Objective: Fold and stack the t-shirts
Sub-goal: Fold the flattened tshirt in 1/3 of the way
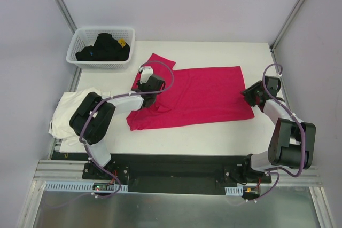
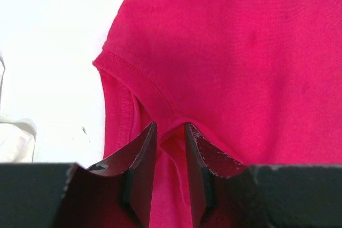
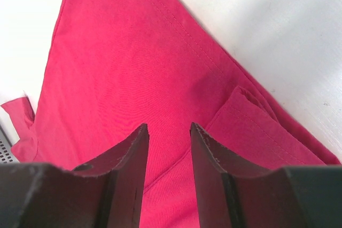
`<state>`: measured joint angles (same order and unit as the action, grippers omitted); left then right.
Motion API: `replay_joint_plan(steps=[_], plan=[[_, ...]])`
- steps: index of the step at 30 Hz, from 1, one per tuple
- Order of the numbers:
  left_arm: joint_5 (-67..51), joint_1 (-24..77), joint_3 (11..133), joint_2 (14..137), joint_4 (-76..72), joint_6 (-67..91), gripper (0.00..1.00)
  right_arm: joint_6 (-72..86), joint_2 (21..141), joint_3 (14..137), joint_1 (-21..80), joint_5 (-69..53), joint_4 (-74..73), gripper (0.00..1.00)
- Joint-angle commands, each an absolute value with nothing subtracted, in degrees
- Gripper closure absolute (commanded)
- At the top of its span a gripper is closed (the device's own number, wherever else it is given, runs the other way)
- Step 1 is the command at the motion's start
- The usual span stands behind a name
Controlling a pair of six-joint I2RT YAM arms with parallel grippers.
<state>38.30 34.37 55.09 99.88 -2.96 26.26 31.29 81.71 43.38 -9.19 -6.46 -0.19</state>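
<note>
The magenta-red t-shirt (image 1: 203, 97) lies spread across the middle of the white table, one sleeve pointing up at the far left. My left gripper (image 1: 151, 86) is down on its left part near the sleeve. In the left wrist view the left gripper (image 2: 171, 127) is part open at a raised ridge of the red cloth (image 2: 240, 52). My right gripper (image 1: 251, 95) is at the shirt's right edge. In the right wrist view the right gripper (image 3: 169, 127) stands a little open over flat red cloth (image 3: 123, 52). The cream-white t-shirt (image 1: 67, 108) lies crumpled at the table's left edge.
A white lattice basket (image 1: 85, 60) holding dark clothes stands at the far left corner. Bare table (image 1: 214, 132) lies in front of the red shirt. Grey walls and frame posts enclose the table on both sides.
</note>
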Motion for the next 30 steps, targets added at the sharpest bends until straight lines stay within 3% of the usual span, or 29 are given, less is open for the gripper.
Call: replay_joint_plan(steps=[1, 18, 25, 30], plan=[[41.31, 34.01, 57.31, 100.19, -5.45, 24.43, 0.73, 31.03, 81.3, 43.68, -9.84, -6.68, 1.32, 0.6], [40.87, 33.49, 59.06, 103.01, -6.77, 24.43, 0.76, 30.94, 82.18, 43.68, -10.37, -7.38, 1.76, 0.6], [41.04, 33.57, 59.15, 103.36, -6.77, 24.61, 0.94, 30.94, 82.27, 43.42, -10.81, -7.47, 1.76, 0.6], [41.04, 33.57, 59.24, 103.89, -6.85, 24.7, 1.0, 30.94, 82.26, 43.24, -11.25, -7.56, 1.85, 0.6]])
